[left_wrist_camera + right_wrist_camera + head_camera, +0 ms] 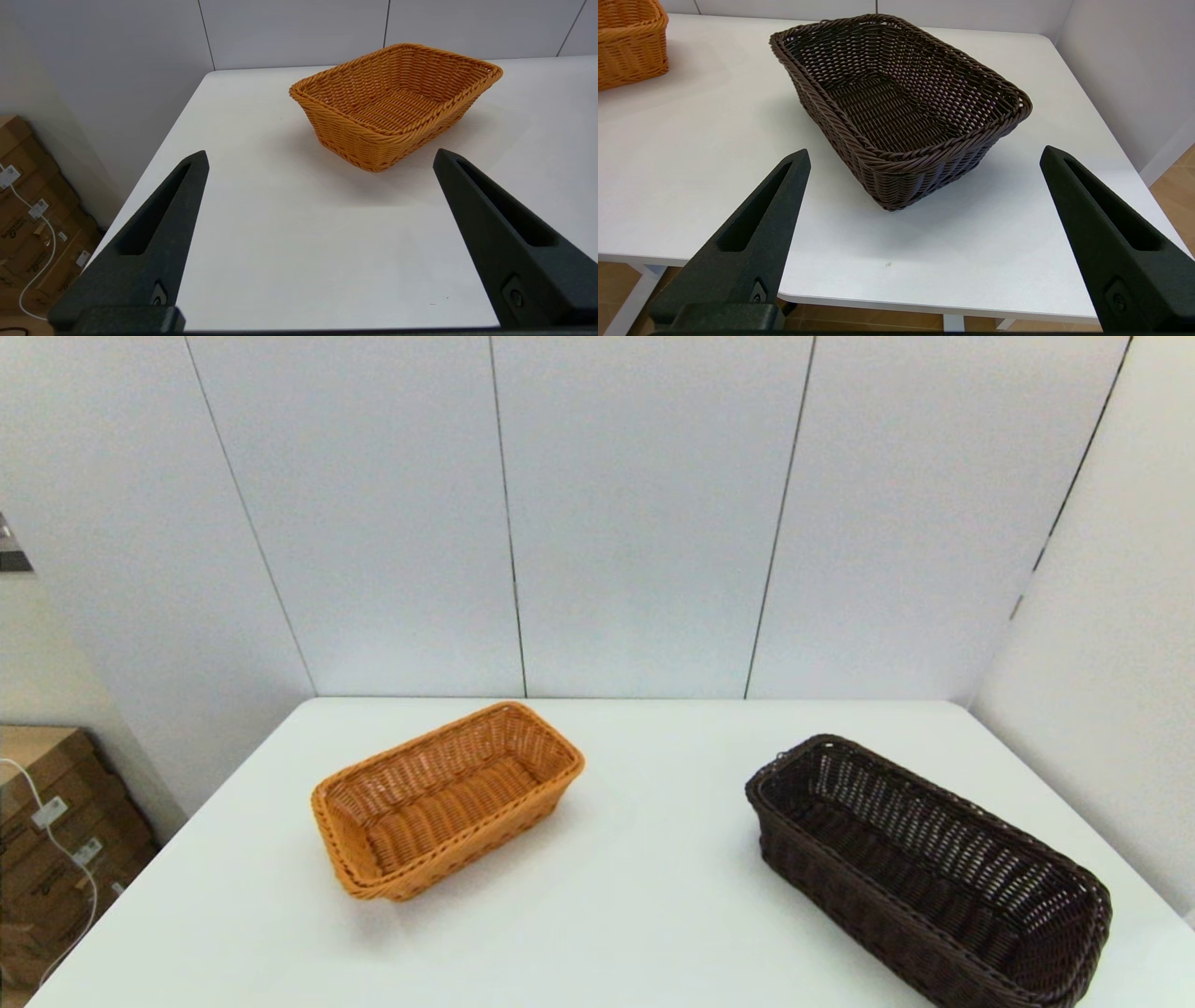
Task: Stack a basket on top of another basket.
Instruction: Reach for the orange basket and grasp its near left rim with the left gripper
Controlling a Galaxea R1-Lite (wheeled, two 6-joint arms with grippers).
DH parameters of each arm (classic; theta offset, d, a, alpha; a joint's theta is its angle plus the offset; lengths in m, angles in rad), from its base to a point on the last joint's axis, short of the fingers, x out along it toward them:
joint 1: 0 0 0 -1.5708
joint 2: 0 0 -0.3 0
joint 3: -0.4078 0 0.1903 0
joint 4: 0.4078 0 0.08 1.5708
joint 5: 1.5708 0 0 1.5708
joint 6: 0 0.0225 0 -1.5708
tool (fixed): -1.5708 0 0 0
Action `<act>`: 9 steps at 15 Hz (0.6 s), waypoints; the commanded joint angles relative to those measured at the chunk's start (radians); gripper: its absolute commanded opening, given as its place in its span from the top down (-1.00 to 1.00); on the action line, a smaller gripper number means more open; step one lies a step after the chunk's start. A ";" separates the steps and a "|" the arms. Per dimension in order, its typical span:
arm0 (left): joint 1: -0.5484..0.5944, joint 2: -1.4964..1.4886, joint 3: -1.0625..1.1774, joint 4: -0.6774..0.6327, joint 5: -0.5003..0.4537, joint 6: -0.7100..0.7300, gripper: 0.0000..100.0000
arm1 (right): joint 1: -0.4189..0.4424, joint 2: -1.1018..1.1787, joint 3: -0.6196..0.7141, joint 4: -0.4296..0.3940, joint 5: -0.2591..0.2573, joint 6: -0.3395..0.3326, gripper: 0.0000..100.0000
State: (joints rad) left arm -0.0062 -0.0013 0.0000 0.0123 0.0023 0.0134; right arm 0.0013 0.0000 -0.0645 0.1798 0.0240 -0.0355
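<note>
White table (653, 915), grey panelled walls (635, 523), cardboard boxes (47, 840).

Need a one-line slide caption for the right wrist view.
Right gripper open short of the table edge, facing the empty dark brown basket; orange-tan basket stands apart beyond it.

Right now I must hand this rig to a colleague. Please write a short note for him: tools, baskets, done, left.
Left tool: open, empty, short of the orange-tan basket.
Right tool: open, empty, short of the dark brown basket.
Baskets: both upright on the white table, apart; orange-tan on the robot's left, dark brown on its right near the front edge.
Done: nothing.
Left: grasp the orange-tan basket, lift, set it into the dark brown one.
</note>
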 commanded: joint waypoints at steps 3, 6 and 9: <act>0.000 0.112 -0.232 0.186 -0.005 -0.015 -1.00 | 0.000 0.002 -0.001 0.001 0.001 -0.004 -1.00; 0.011 0.425 -0.474 0.201 -0.002 -0.139 -1.00 | 0.000 0.002 -0.001 0.001 0.001 -0.009 -1.00; 0.018 0.753 -0.647 0.204 0.005 -0.337 -1.00 | 0.000 0.002 -0.001 0.001 0.001 -0.009 -1.00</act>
State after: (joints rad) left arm 0.0019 0.3660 -0.4411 0.2019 -0.0004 -0.1326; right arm 0.0013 0.0000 -0.0662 0.1798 0.0245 -0.0440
